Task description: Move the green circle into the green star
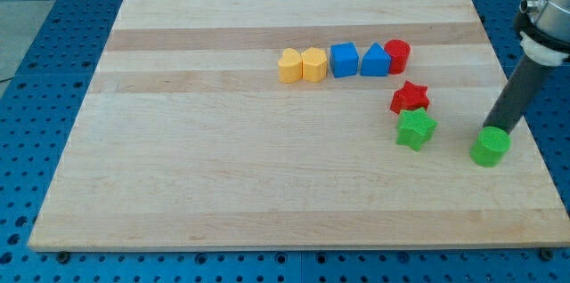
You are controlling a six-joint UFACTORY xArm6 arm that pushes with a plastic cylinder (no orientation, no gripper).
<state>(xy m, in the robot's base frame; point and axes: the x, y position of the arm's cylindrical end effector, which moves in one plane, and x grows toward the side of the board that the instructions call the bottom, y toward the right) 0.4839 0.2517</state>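
Note:
The green circle sits on the wooden board near the view's right edge. The green star lies to its left, a clear gap between them. My tip comes down from the view's upper right and stands just behind the green circle's top edge, touching or nearly touching it. The red star sits just above the green star, touching it or almost so.
A row of blocks runs across the upper middle: a yellow heart, a yellow hexagon, a blue cube, a blue triangle and a red circle. The board's right edge is close to the green circle.

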